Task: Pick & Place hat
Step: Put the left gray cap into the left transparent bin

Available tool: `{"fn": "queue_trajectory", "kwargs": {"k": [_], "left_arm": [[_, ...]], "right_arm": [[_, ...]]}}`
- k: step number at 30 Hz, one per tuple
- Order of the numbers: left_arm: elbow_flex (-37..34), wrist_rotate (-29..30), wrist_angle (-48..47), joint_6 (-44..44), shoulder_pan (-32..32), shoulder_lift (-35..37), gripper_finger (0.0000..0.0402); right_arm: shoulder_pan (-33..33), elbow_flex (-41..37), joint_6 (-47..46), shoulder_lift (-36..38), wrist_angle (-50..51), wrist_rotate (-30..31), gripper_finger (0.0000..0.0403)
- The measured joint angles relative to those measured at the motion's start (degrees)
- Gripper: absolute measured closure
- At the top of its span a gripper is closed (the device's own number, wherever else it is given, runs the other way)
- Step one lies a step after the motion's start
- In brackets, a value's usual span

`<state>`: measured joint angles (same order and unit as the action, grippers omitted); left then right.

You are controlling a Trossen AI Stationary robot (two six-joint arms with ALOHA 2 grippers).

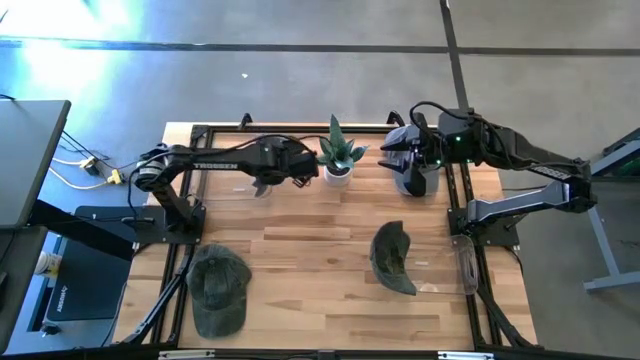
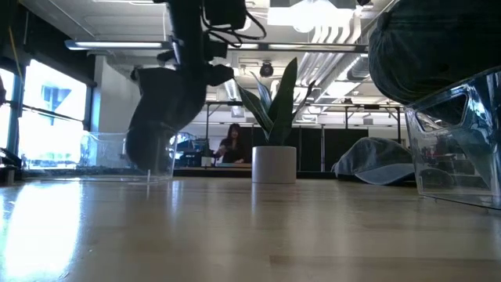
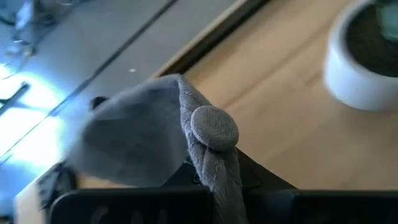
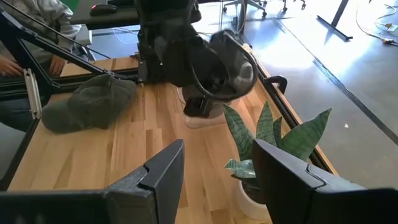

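A grey hat hangs from my left gripper, which is shut on it at the far left of the table, left of the potted plant. In the low view the hat hangs above a clear stand; whether it touches the stand I cannot tell. My right gripper stands open and holds nothing, raised at the far right, pointing toward the plant and the left arm. My left gripper pinches a fold of the hat's crown between its two fingers, right beside the top button. The fingers slant down from above. The hat hangs below them with its open underside turned toward the right arm, lifted clear of the table.
A green cap lies at the near left, a dark green cap at the near right up on a clear holder. Another grey cap lies at the far right. People sit beyond the table.
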<state>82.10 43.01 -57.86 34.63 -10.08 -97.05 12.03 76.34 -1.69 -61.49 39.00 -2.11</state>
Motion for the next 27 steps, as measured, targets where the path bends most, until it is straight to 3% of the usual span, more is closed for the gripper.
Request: {"fn": "queue_trajectory", "kwargs": {"k": [6,16,20,27], "left_arm": [[-0.04,-6.93,4.06,-4.99,-0.03,-2.49,0.0378],[-0.04,-9.47,-0.09,-7.33,-0.03,-2.46,0.028],[-0.04,-11.07,-2.57,-6.95,-0.03,-2.46,0.026],[0.0,-15.99,2.15,-5.35,-0.08,-2.05,0.0234]], "right_arm": [[0.0,0.0,0.0,0.0,0.09,-0.02,0.0219],[0.0,0.0,0.09,0.0,0.17,-0.06,0.0219],[0.0,0.0,0.17,0.0,0.17,-0.04,0.0219],[0.0,0.0,0.17,0.0,0.17,-0.04,0.0219]]}}
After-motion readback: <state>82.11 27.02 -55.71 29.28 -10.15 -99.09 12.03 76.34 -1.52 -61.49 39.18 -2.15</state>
